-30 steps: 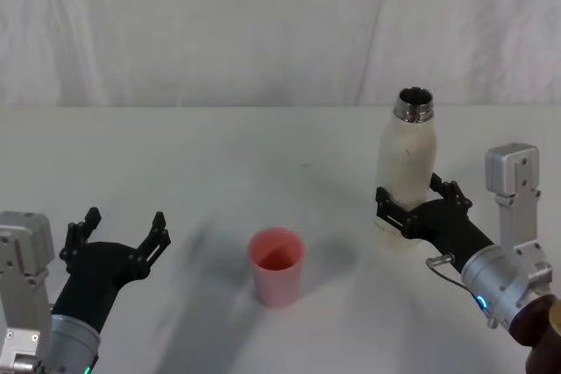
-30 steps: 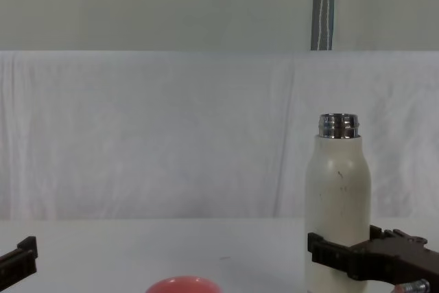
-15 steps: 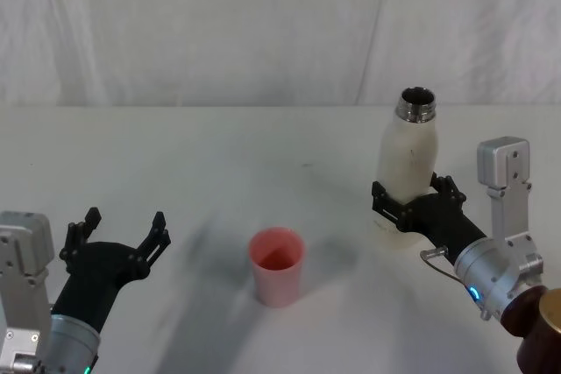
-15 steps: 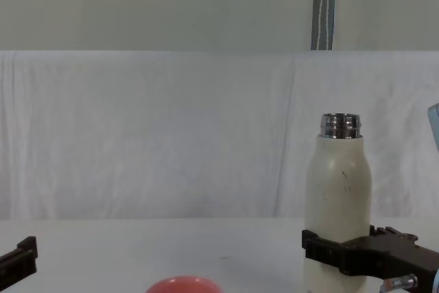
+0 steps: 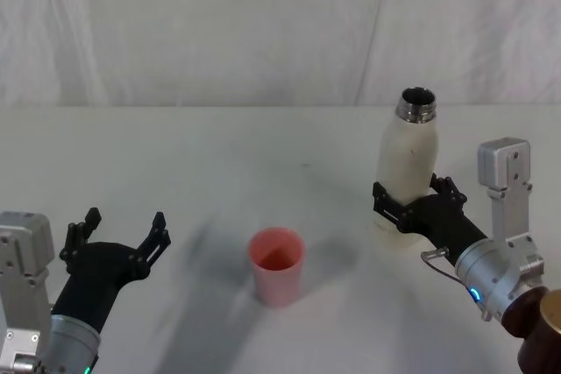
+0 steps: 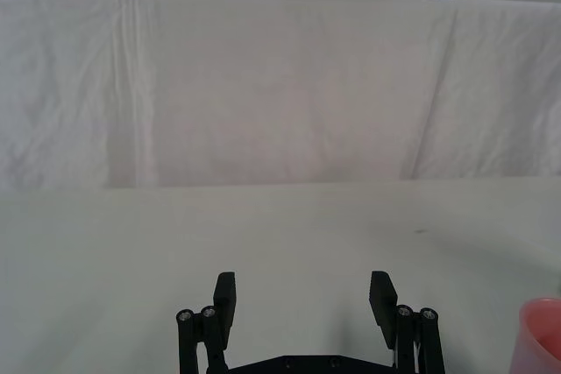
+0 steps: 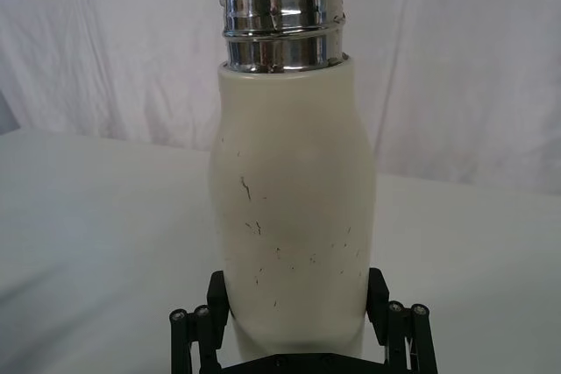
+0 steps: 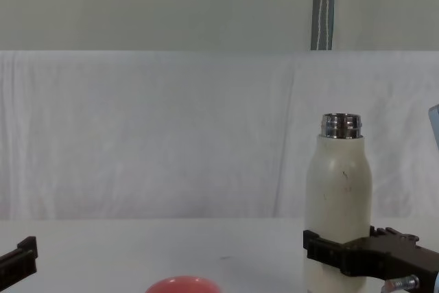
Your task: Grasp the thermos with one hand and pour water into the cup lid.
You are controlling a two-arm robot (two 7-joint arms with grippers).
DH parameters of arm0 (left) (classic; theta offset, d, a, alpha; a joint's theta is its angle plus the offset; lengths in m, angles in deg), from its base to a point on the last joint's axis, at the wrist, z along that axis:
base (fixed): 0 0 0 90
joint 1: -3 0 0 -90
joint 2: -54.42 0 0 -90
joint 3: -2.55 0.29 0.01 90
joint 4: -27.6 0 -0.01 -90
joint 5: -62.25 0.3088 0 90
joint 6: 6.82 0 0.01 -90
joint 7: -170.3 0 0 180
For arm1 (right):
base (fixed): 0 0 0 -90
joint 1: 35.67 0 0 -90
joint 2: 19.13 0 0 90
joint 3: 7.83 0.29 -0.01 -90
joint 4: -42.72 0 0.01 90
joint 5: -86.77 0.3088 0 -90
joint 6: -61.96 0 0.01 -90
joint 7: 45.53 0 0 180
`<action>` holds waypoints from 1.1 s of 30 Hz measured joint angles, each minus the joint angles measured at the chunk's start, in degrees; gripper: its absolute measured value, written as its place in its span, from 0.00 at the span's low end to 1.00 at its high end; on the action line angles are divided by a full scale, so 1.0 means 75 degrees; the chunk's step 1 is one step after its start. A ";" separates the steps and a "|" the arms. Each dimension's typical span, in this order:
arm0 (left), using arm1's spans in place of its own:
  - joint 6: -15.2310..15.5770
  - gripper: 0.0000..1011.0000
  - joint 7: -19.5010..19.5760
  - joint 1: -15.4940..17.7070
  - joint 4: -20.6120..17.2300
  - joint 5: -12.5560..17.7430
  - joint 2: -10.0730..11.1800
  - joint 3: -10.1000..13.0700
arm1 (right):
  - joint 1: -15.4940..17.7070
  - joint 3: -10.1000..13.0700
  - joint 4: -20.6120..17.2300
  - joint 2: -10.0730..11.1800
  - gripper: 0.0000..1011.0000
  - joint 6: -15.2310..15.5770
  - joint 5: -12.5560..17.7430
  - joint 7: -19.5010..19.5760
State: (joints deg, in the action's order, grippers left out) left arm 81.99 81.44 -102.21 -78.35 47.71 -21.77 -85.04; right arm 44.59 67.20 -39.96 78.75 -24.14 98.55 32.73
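The thermos [image 5: 405, 177] is parked upright at about 3 o'clock on the white table [image 5: 219, 155], cap off, so the shiny steel neck and dark mouth can be seen from above. It's wrapped low on its body by the right gripper [image 5: 408, 208], with the black fingers [image 7: 379, 297] pressed against both sides of the cream shell just above the base. In the right wrist view the little dark scuffs on the bottle [image 7: 294, 199] are shown nicely, and the bottle looks straight up and down. Whether the base is resting on the table or lifted a hair can't really be told, since the bottom is hidden behind the gripper.

The cup lid [image 5: 277, 265] is sat at roughly 6 o'clock, near the front edge, open side up, well apart from the thermos. Just its coral rim [image 8: 183, 284] is caught at the bottom of the chest view, and a sliver of it [image 6: 543, 335] is seen in the left wrist view.

The left gripper [image 5: 118, 238] is held low at about 8 o'clock, fingers spread wide with nothing between them, off to the side of the cup lid and not touching it.
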 joint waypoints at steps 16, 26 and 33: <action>0.0000 0.99 0.0000 0.0000 0.0000 0.0000 0.0000 0.0000 | 0.0011 0.0001 -0.0015 0.0008 0.95 0.0000 0.0001 -0.0003; 0.0000 0.99 0.0000 0.0000 0.0000 0.0000 0.0000 0.0000 | 0.0012 0.0001 -0.0021 0.0008 0.95 0.0001 0.0001 -0.0003; 0.0000 0.99 0.0000 0.0000 0.0000 0.0000 0.0000 0.0000 | 0.0012 0.0000 -0.0021 0.0007 0.95 0.0001 0.0001 -0.0003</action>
State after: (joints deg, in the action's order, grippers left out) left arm 81.99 81.44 -102.21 -78.35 47.70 -21.77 -85.04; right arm 44.68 67.20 -40.12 78.80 -24.13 98.56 32.71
